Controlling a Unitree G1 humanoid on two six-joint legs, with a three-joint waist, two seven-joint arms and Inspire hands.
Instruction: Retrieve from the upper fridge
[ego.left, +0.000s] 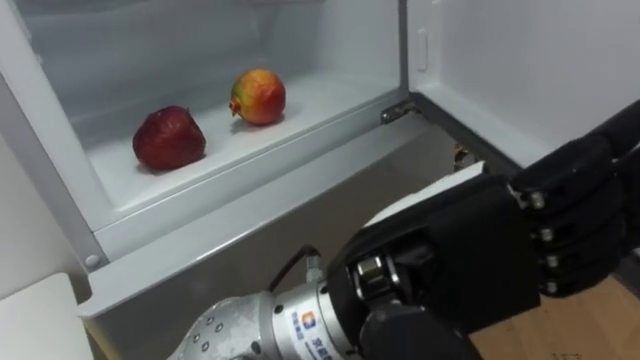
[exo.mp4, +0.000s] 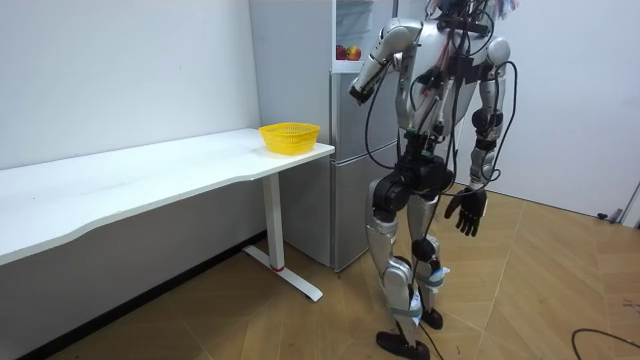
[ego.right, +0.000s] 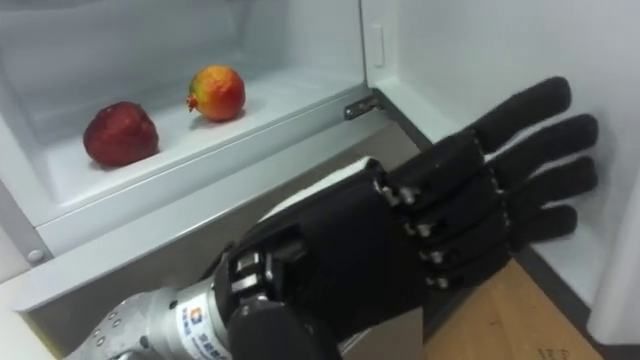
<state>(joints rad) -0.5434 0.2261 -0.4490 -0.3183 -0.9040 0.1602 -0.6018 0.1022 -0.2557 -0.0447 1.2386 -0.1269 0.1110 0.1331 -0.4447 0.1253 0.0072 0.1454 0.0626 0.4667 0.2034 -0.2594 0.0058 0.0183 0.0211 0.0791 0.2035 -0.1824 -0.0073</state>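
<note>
Two fruits lie on the white shelf (ego.left: 310, 105) of the open upper fridge compartment: a dark red one (ego.left: 169, 138) on the left and a yellow-red one (ego.left: 259, 96) a little further back to its right. My left hand (ego.right: 440, 230) is raised in front of and below the shelf, back up, fingers straight and pointing right, holding nothing. It is well clear of both fruits. In the room view I stand facing the fridge (exo.mp4: 345, 150), and my right hand (exo.mp4: 467, 212) hangs open at my side.
The open fridge door (ego.left: 530, 70) stands at the right, close to my left hand's fingers. The closed lower fridge front (ego.left: 250, 240) lies under the shelf. A yellow basket (exo.mp4: 290, 136) sits on the white table (exo.mp4: 150, 175) beside the fridge.
</note>
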